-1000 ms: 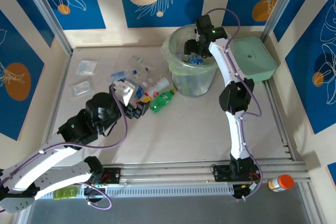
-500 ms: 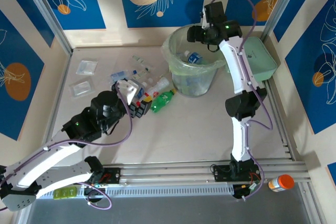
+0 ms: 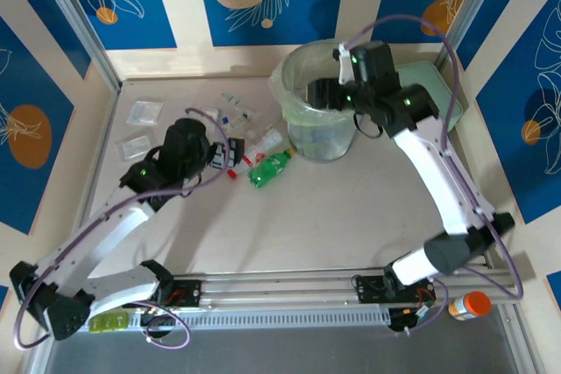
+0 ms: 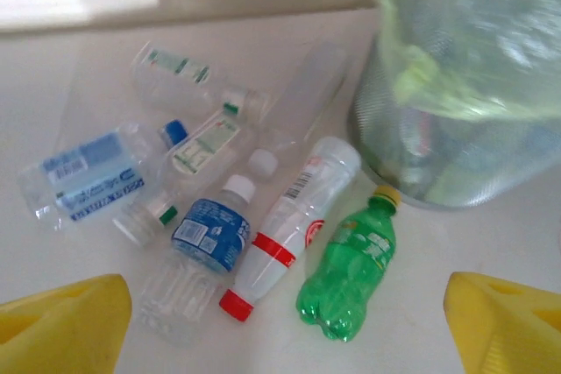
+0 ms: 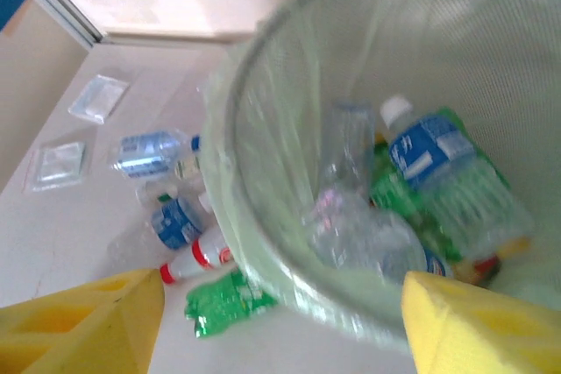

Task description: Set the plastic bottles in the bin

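The bin (image 3: 289, 102) stands at the back of the table, lined with a clear bag. My right gripper (image 3: 321, 92) hovers over it, open and empty. Looking down from its wrist, I see the bin's wall (image 5: 263, 216) and several bottles inside, among them a blue-labelled one (image 5: 429, 159) and a crushed clear one (image 5: 368, 234). Left of the bin lie loose plastic bottles: a green one (image 4: 348, 265), a white one with a red cap (image 4: 289, 229), a blue-labelled one (image 4: 203, 238) and clear ones (image 4: 83, 177). My left gripper (image 4: 285, 339) hangs open above them.
A flat pale-green lid (image 3: 425, 98) lies right of the bin. Two clear packets (image 3: 145, 112) (image 3: 133, 146) lie at the far left. An orange-capped jar (image 3: 469, 306) sits past the front rail at the right. Metal rails run along the table's near edge.
My right gripper has risen out of the bin and its arm has swung right, leaving a blue-labelled bottle inside. My left arm has moved down over the bottle pile.
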